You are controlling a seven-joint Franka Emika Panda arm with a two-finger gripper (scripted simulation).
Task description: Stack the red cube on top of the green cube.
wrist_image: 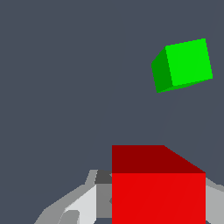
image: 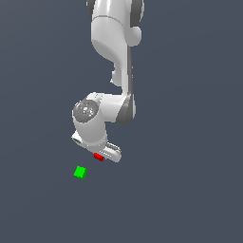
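We find no readable text, label, brand, number or sign anywhere in either view; every surface we see is plain and unmarked.

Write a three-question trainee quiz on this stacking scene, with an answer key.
1. True or false: the red cube already rests on top of the green cube.
2. Where is the red cube? A) lying alone on the floor B) between the fingers of the gripper C) under the green cube.
3. Fill in: in the exterior view, the green cube sits lower in the picture and toward that view's ____ of the gripper.

Key:
1. False. The green cube stands apart with nothing on it.
2. B. The wrist view shows grey fingers on either side of the red cube.
3. Left.
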